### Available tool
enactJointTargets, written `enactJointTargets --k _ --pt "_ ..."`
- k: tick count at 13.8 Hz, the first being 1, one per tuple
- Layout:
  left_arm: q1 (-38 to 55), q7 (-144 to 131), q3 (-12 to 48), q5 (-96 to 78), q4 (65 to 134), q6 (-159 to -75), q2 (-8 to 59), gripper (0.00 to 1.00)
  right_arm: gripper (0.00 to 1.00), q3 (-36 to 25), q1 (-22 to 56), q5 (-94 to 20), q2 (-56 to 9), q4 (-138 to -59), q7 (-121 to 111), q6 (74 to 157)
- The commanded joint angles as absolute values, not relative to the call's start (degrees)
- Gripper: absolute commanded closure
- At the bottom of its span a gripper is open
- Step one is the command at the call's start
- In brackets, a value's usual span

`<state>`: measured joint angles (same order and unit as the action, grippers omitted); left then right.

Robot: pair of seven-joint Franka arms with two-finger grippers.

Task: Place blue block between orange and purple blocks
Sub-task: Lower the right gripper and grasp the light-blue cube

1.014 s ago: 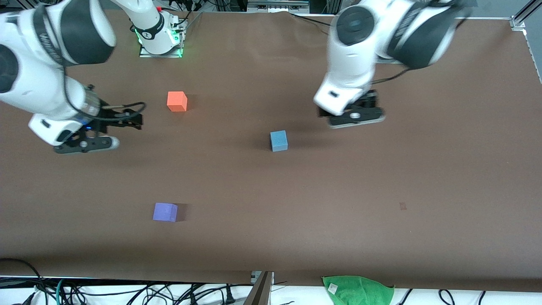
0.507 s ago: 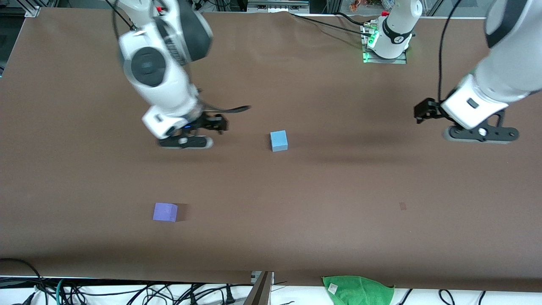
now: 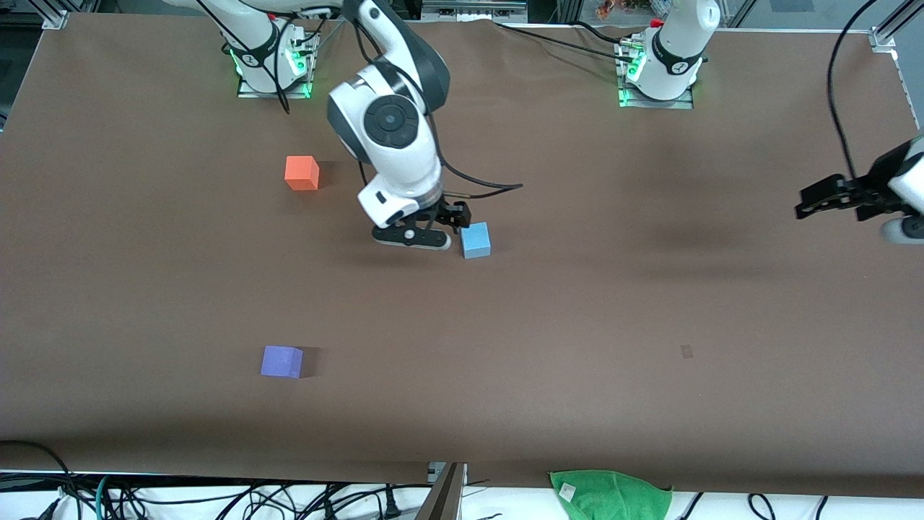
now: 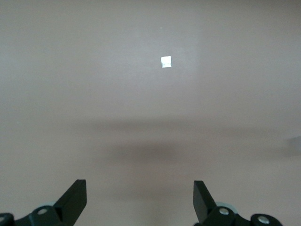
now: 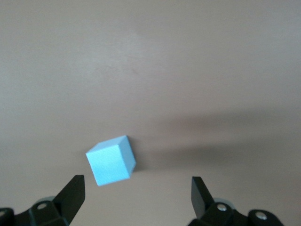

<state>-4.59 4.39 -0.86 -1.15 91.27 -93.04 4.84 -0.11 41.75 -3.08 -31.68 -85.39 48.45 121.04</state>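
Over the table, right gripper (image 5: 136, 197) fingers spread above blue block (image 5: 111, 161), left gripper (image 4: 140, 200) spread, apparently near the edge.

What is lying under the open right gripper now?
Under the open right gripper lies bare brown table, and the small sky-blue matte cube sits just ahead of its fingers. The cube's underside stays hidden.

Sky-blue block (image 3: 475, 240), orange block (image 3: 301, 172), violet-purple block (image 3: 281, 361), brown table (image 3: 650, 310).

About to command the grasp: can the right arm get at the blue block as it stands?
Probably yes. The right gripper is open beside the blue block, which stands alone on the table, not yet between the fingers.
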Motion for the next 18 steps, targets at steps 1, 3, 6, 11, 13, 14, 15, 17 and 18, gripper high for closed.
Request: enactJointTargets --k 1,3,6,11,13,14,15,17,18 --pt "-3.1 5.2 -1.3 -1.7 96.1 -94.8 -0.3 0.0 0.0 -0.8 44.8 -1.2 -36.8 -83.4 52.6 126.5" --pt "-3.9 5.0 -1.1 -2.9 96.9 -94.9 -1.1 0.0 0.0 -0.8 47.3 -0.4 -39.8 -83.4 52.9 130.9" --pt "-4.0 5.4 0.2 -2.9 98.1 -92.7 -2.8 0.0 0.0 -1.1 49.6 0.5 -42.4 -83.4 52.9 134.1" --pt "-3.3 5.1 2.7 -0.2 92.4 -89.7 0.1 0.0 0.0 -1.1 50.0 7.5 -43.7 -83.4 51.8 134.1" --pt "-3.4 5.1 2.5 -0.4 92.2 -89.7 0.3 0.0 0.0 -1.1 50.0 9.7 -43.7 -83.4 50.9 134.0" --pt "-3.4 5.0 2.5 -0.4 92.0 -89.8 0.3 0.0 0.0 -1.1 50.0 9.7 -43.7 -83.4 50.9 134.1" --pt "-3.3 4.9 2.7 -0.3 91.9 -89.7 0.3 0.0 0.0 -1.1 50.1 9.8 -44.0 -83.4 51.1 134.1" --pt "-3.3 4.9 2.8 -0.3 91.8 -89.6 0.3 0.0 0.0 -1.1 50.1 9.8 -44.6 -83.4 51.2 134.3" --pt "-3.2 4.9 2.8 -0.3 91.8 -89.6 0.2 0.0 0.0 -1.1 50.1 9.8 -44.7 -83.4 51.2 134.4"
